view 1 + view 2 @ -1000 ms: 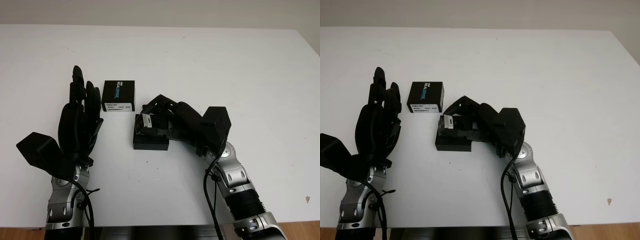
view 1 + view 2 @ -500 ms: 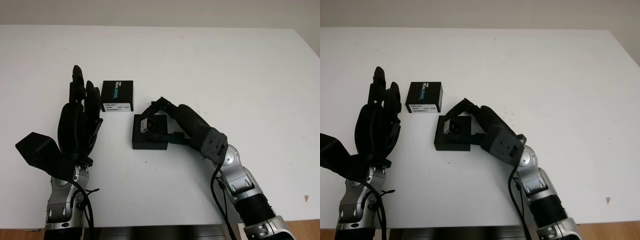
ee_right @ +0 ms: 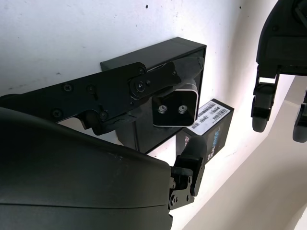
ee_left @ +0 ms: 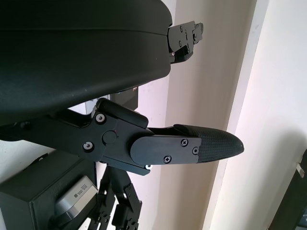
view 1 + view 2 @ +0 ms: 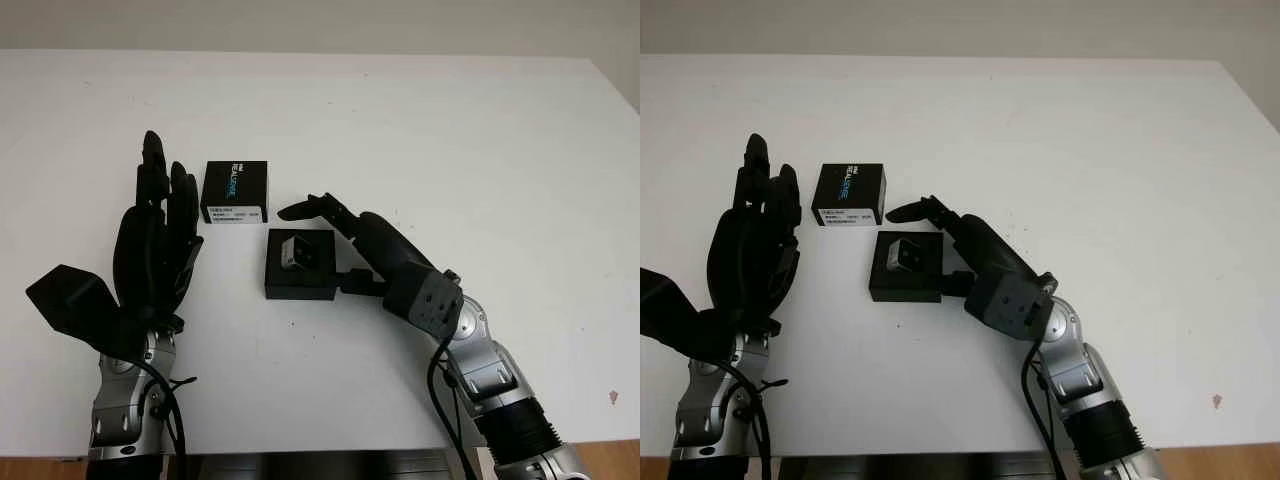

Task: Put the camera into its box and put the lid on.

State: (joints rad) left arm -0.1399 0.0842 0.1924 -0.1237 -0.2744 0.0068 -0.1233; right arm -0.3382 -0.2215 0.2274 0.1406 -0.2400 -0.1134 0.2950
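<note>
A small silver-grey camera (image 5: 293, 251) lies inside the open black box (image 5: 299, 287) in the middle of the table; the right wrist view shows the camera (image 3: 175, 109) sitting in the box (image 3: 154, 51). The lid (image 5: 236, 191), black with a printed label, lies just behind and to the left of the box. My right hand (image 5: 330, 240) is open beside the box's right side, one finger reaching over its far edge, nothing held. My left hand (image 5: 160, 230) is open and stands upright left of the box and lid.
The white table (image 5: 450, 140) stretches wide to the right and behind. Its front edge runs close below both forearms. A small dark speck (image 5: 613, 398) marks the near right corner.
The right hand has let go of the camera, which now lies in the box. Its fingers have opened and the hand has drawn back to the right. The left hand has not moved.
</note>
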